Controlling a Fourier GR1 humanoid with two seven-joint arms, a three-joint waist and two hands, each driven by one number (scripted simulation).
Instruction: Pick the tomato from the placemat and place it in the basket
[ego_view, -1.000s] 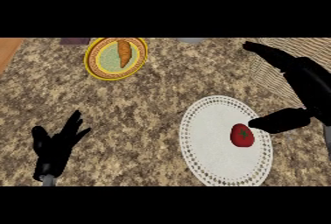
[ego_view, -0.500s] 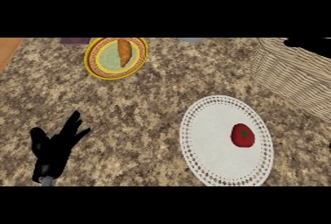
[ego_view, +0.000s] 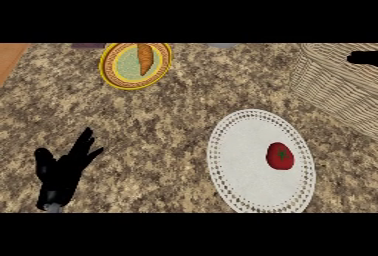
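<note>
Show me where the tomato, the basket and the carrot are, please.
tomato (ego_view: 280, 155), head view, middle of its red skin.
basket (ego_view: 332, 82), head view, its woven side wall.
carrot (ego_view: 145, 57), head view, middle of its orange body, on the yellow-rimmed plate (ego_view: 111, 80).

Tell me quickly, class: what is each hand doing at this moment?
Left hand: open, fingers up, resting at lower left, holding nothing.
Right hand: only a dark sliver shows at the right edge over the basket; state cannot be told.

Red tomato (ego_view: 280, 155), white lacy placemat (ego_view: 244, 150)
</note>
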